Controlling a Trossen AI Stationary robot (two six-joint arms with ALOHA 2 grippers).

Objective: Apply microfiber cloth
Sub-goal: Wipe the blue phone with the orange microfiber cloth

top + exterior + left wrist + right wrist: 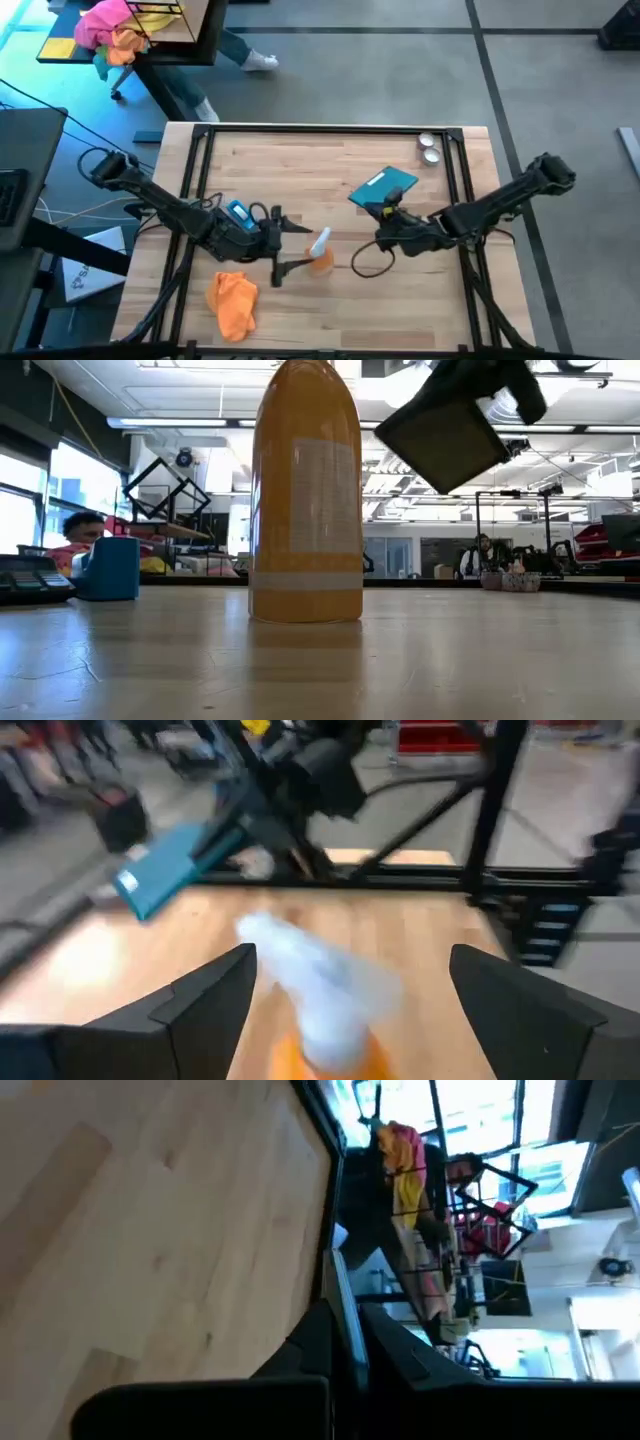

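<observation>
Left pincer [290, 247] gapes wide around the clear spray bottle of orange liquid [320, 250]; right pincer [388, 222] clamps the flat teal item [383, 189]. The soft orange microfiber cloth [234, 303] lies untouched on the wooden bench [300, 160]; a nudge could topple the bottle.

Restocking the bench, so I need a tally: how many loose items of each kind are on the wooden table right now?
Orange microfiber cloth: 1
Spray bottle with orange liquid, between the open left gripper fingers: 1
Teal flat item, held in the right gripper: 1
Small round metal pieces: 2
Small blue object: 1
Black calculator: 1
Total: 7
</observation>
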